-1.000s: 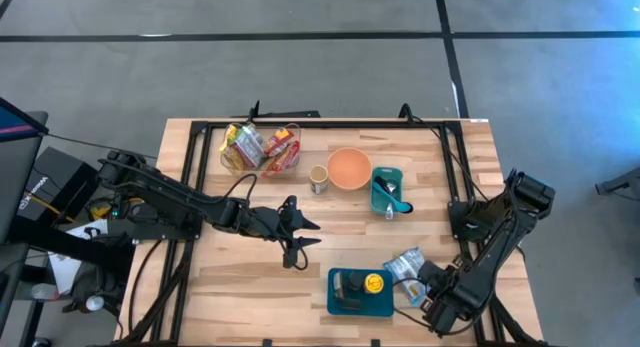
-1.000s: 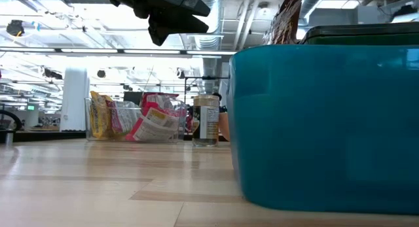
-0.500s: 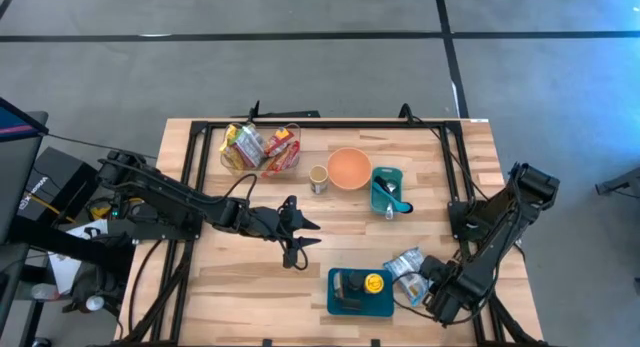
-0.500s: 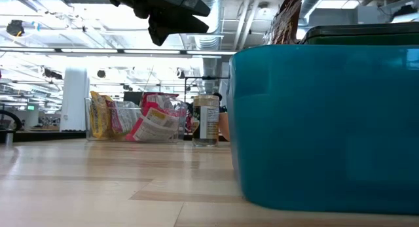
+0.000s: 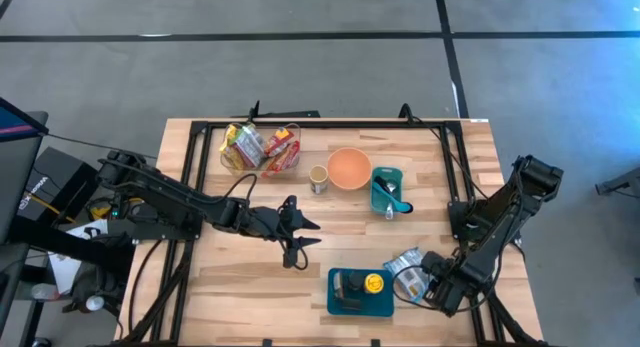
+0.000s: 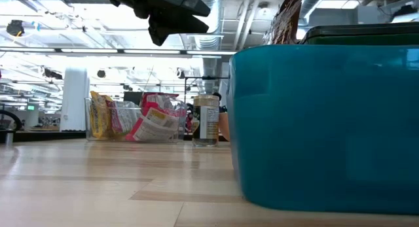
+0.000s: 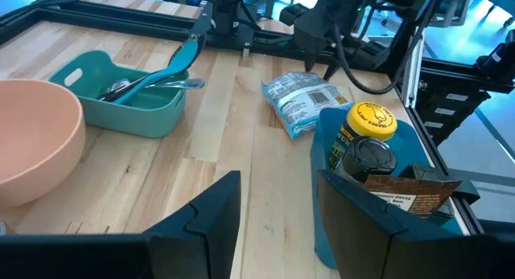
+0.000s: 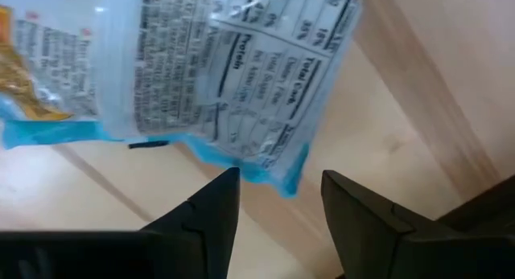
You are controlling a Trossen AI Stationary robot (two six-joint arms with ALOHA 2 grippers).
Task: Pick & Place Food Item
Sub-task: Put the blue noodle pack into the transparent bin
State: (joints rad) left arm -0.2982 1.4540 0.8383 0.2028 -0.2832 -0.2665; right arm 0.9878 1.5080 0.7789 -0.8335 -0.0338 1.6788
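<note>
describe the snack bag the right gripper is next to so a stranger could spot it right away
Start at the teal bin at the table's near edge, the one holding a yellow-lidded jar. Lying flat on the wood just right of that bin is the pale blue-and-white snack packet, right in front of the right gripper. Unlike the red and yellow packets in the clear container, it lies loose.

In the low view the blue bin [image 6: 327,122] fills the right side and runs off the picture's edge, so we cannot see the table's right edge behind it. From the right wrist, the snack packet [image 8: 201,70] is cut off on two sides, its print blurred. From above, the items inside the clear box [image 5: 260,147] near the table's far edge are perhaps snack bags, too small to read.
</note>
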